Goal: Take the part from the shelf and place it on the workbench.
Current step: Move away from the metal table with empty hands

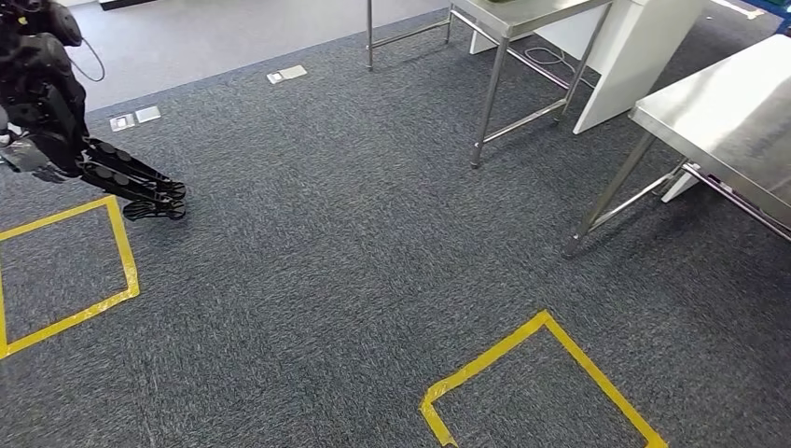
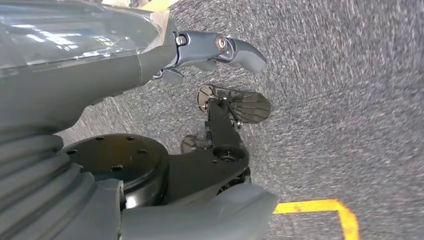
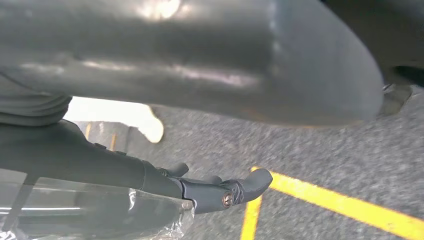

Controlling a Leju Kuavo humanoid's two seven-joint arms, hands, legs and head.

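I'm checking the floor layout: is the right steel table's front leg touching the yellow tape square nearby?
Apart. The head view shows grey carpet between the table leg and the yellow tape square.

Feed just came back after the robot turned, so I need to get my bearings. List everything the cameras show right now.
Carpet: one, dark grey, covering the floor.
Tape squares: two, yellow; one at left, one at lower right.
Steel tables: two, silver; one at top centre, one at right edge.
White panel: one, standing between the tables.
Floor plates: two, grey; and, near the carpet's far edge.
Pale floor: light grey, beyond the carpet.
Left hand: dark fingers straight, holding nothing, hanging over the carpet by the robot's own leg.
Right hand: grey, above the carpet and yellow tape; grasp unclear.
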